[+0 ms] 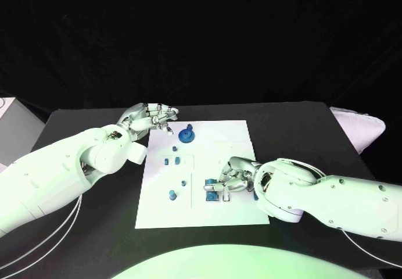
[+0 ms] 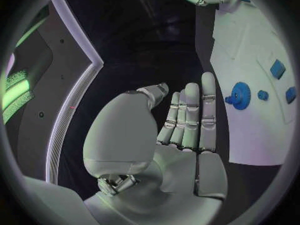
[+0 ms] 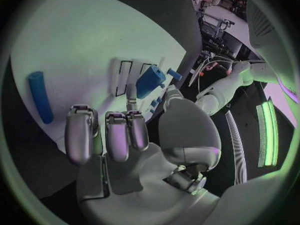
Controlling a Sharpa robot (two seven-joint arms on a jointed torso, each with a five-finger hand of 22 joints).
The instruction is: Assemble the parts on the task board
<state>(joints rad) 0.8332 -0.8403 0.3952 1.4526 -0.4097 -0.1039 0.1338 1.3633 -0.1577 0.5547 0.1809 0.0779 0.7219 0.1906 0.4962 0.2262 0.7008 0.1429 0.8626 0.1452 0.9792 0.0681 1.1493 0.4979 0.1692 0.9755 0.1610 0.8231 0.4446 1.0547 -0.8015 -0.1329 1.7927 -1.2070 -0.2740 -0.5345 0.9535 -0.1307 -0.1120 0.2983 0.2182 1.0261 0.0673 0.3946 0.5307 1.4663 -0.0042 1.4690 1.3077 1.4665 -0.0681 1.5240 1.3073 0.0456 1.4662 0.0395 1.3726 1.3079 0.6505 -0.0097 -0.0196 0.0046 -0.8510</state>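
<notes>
The left arm reaches in from the near left, its left hand (image 1: 153,119) at the far left with fingers straight and close together, holding nothing. The right hand (image 1: 234,176) sits near right, fingers curled downward.

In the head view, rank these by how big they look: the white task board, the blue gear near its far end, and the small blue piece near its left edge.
1. task board
2. blue gear
3. small blue piece, clearly the smallest
</notes>
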